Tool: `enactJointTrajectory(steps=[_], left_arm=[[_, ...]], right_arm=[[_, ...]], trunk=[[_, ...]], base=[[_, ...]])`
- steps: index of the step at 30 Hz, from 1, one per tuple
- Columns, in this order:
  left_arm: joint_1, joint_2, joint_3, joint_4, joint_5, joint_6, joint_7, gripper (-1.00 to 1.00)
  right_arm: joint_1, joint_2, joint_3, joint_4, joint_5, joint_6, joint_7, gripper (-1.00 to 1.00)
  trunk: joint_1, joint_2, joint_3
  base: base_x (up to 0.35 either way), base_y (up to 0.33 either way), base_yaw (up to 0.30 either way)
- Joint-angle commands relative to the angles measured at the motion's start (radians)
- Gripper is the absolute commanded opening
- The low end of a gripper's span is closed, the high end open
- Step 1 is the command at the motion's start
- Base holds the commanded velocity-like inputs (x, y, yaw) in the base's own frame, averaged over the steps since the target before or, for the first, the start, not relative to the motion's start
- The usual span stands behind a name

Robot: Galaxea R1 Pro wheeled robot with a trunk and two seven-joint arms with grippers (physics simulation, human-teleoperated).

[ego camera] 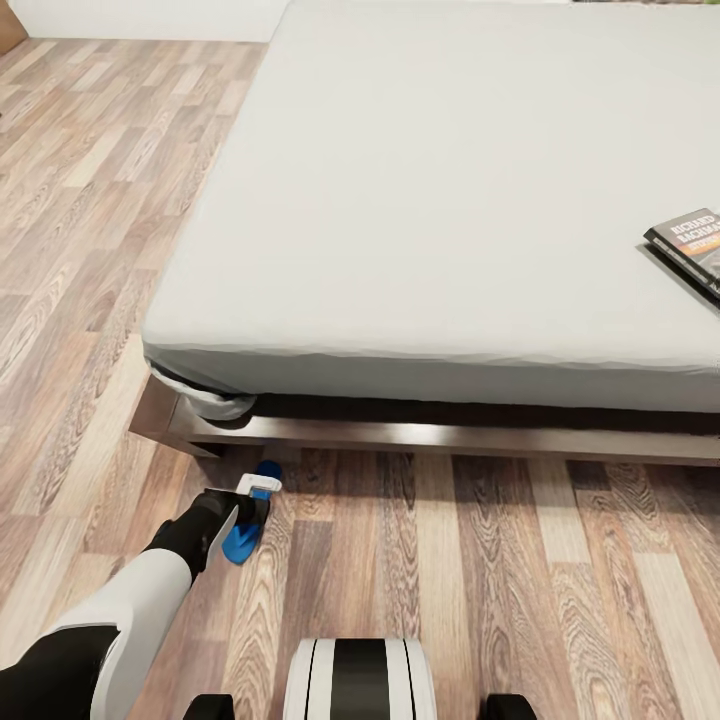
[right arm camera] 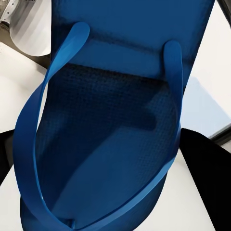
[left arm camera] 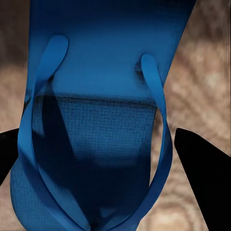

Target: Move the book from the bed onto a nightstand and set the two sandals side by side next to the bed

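Book (ego camera: 692, 243) lay on the bed (ego camera: 420, 200) at its right edge. Left claw (ego camera: 250, 505) held one blue sandal (ego camera: 243, 535) over the floor (ego camera: 480, 580) beside the bed corner; right claw (right arm camera: 110, 144) apparently pinched the second sandal (right arm camera: 106, 159) (fingers flanking it).

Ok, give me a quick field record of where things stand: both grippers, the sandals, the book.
left gripper: low over the wood floor by the bed's near corner, fingers either side of a blue sandal
left grip state: cannot tell
right gripper: second sandal between its fingers, close up
right grip state: cannot tell
book: flat on the mattress, at the head view's right edge
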Motion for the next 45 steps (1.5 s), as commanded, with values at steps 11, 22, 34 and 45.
enactJointTrajectory(steps=[11, 22, 34, 45], left_arm=[[0.000, 0.000, 0.006, -0.002, -0.011, 0.004, -0.009, -1.00], [0.000, 0.000, 0.006, -0.002, -0.011, 0.004, -0.009, -1.00], [-0.001, -0.002, 0.006, 0.000, -0.012, 0.067, -0.009, -1.00], [-0.001, -0.002, 0.006, -0.003, -0.010, 0.083, -0.010, -1.00]], right_arm=[[0.000, 0.000, -0.004, -0.002, 0.001, 0.010, -0.003, -1.00], [0.000, 0.001, -0.003, -0.002, 0.003, 0.010, -0.003, -1.00], [0.000, 0.001, -0.002, 0.000, 0.003, 0.010, -0.003, -1.00], [0.000, 0.002, -0.002, 0.000, 0.003, 0.010, -0.003, -1.00]], trunk=[[-0.001, 0.000, 0.003], [-0.001, 0.000, 0.003], [-0.001, 0.000, 0.003], [-0.001, 0.000, 0.003]], base=[[0.000, 0.000, 0.000], [0.000, 0.000, 0.000], [0.000, 0.000, 0.000], [0.000, 0.000, 0.000]])
